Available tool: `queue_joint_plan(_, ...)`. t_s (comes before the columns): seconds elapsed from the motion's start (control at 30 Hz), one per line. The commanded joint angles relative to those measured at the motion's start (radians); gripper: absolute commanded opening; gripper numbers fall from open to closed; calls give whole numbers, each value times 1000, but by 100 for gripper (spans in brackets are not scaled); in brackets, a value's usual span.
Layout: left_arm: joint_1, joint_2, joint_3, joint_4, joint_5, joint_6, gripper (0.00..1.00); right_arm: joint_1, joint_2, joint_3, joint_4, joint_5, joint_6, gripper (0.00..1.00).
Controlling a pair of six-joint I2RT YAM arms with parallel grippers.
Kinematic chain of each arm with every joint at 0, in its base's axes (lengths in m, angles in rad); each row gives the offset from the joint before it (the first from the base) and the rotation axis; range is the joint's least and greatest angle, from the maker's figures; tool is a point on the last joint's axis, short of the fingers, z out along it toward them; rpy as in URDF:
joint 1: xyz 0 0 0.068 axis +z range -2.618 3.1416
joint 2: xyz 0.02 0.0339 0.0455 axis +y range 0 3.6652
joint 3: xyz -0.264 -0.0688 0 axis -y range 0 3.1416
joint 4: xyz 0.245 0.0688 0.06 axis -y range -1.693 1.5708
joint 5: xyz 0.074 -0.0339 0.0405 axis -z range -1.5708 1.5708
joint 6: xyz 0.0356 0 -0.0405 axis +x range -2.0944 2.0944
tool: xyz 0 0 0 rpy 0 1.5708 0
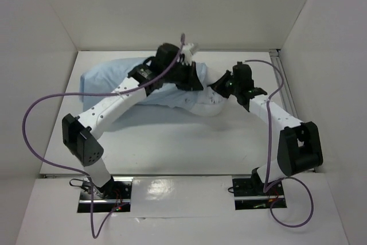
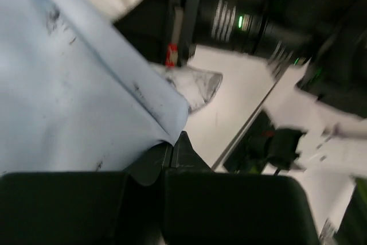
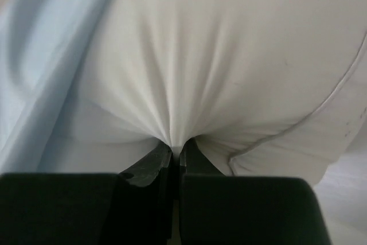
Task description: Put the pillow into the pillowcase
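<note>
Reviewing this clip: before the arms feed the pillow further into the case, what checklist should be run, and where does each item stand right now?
1. Left gripper grips the pillowcase: ok, jaws are closed on the blue hem.
2. Right gripper grips the pillow: ok, white fabric puckers into the closed jaws.
3. Pillow fully inside the case: not ok, a white end shows outside the blue cloth in the top view.
4. Case mouth held open wide enough: cannot tell, the opening is hidden in every view.
5. Blue cloth free of the right gripper's pinch: ok, only white fabric sits between its jaws.
</note>
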Motion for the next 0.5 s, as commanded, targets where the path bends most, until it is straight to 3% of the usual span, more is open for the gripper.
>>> queue_joint_plan(0.0, 79, -15, 249, 253, 249, -108, 0, 25, 40, 140, -7, 20, -53, 0)
queue_joint_plan(0.27, 16, 19, 571, 77, 278, -153, 0, 34, -132, 229, -155, -13, -108, 0)
queue_joint_plan(0.37, -24, -2, 696, -49, 235, -166, 0, 47, -236, 247, -318, -27, -136, 0)
queue_joint_plan(0.47, -4, -2, 720, -58, 280, -220, 0, 47, -313, 234, -510, -27, -161, 0)
